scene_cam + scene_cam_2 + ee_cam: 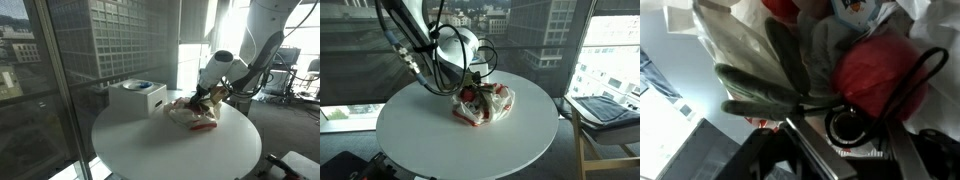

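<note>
While gripper (470,96) sits in bag (494,106) | its jaws are partly open | bag well inside table (420,142) rim

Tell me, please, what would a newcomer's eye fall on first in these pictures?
The eye goes first to the crumpled red-and-white heap on the round white table, with the gripper down in it. In an exterior view, a white box stands beside the heap on the window side. The wrist view is filled with green fabric leaves and a red round shape, seen close up.
</note>
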{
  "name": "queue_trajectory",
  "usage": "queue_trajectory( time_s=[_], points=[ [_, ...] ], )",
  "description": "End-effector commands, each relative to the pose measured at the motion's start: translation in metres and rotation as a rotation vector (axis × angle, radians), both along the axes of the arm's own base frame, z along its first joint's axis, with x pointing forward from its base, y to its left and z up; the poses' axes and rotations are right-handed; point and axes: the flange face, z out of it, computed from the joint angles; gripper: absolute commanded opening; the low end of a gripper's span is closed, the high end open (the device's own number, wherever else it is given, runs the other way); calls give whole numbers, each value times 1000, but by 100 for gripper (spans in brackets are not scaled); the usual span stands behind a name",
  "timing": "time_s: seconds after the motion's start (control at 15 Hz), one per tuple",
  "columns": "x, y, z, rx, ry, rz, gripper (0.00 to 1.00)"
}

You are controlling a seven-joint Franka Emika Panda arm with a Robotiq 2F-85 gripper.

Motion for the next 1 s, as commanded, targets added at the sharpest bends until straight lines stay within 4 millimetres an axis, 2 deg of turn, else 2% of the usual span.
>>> queue_trajectory(
  time_s=[0.0,0.13,0.33,0.47,0.67,0.73,0.93],
  points=[
    [-8,-3,6,30,-1,2,95],
    [-11,4,13,25,-11,-3,100],
    [-7,26,36,42,-60,15,100],
    [-6,42,44,75,-75,11,100],
    [-9,63,29,115,-42,26,100],
    [-10,66,14,125,-15,16,100],
    [-12,77,-14,140,33,-17,100]
  ],
)
